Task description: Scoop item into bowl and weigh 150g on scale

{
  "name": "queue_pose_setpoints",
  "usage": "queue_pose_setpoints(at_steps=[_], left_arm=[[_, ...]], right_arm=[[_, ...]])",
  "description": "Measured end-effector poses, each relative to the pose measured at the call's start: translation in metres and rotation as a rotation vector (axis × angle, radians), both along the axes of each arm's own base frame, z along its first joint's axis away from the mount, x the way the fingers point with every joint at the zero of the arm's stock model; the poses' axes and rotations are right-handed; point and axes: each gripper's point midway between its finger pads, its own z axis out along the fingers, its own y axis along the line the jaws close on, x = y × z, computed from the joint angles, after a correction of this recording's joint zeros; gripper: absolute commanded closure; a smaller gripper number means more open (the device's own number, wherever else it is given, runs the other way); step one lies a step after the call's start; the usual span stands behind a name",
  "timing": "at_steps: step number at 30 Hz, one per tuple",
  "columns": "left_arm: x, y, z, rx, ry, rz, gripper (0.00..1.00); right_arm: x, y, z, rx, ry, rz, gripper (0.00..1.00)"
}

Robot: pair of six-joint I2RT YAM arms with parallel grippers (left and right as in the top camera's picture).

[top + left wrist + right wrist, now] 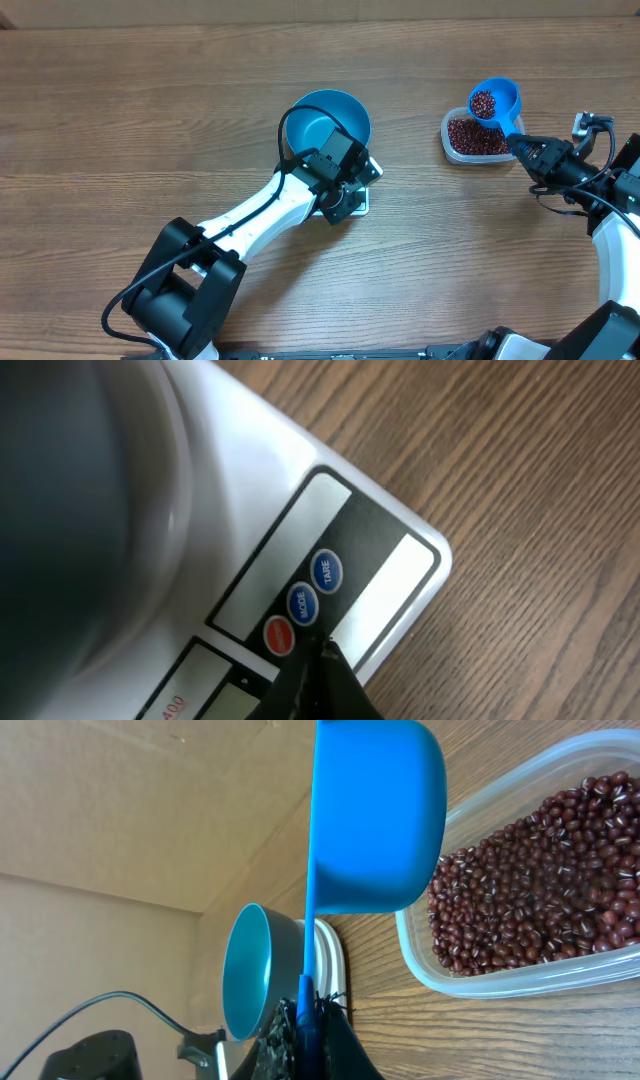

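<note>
The bright blue bowl (325,122) stands on the white scale (371,170). My left gripper (338,200) is shut and empty, its tip (322,646) right at the scale's button panel (300,605), beside the red and MODE buttons; whether it touches, I cannot tell. My right gripper (515,143) is shut on the handle of a small blue scoop (495,100). The scoop holds red-brown beans (483,102) and hangs over the clear tub (448,133) of beans (540,880). In the right wrist view the scoop (375,815) shows its underside, with the bowl (250,970) behind it.
The wooden table (150,120) stretches left of the bowl. The left arm (250,215) lies diagonally from the front left to the scale. A cardboard wall (130,800) runs along the table's back edge.
</note>
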Motion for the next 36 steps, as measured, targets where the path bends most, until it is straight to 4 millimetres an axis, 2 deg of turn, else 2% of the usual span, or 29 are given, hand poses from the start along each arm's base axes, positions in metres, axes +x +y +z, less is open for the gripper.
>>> queue_pose_setpoints(at_steps=[13,22,36], left_arm=[[0.006,-0.002,-0.002,-0.015,-0.034,0.004,0.96],[0.005,0.005,-0.013,0.008,-0.052,0.016,0.96],[0.013,0.003,-0.010,-0.004,-0.094,0.024,0.96]], right_arm=[[0.000,0.000,0.000,0.001,0.000,0.001,0.96],[0.000,0.000,0.000,0.000,-0.001,0.001,0.96],[0.000,0.000,0.000,0.001,0.001,0.000,0.96]])
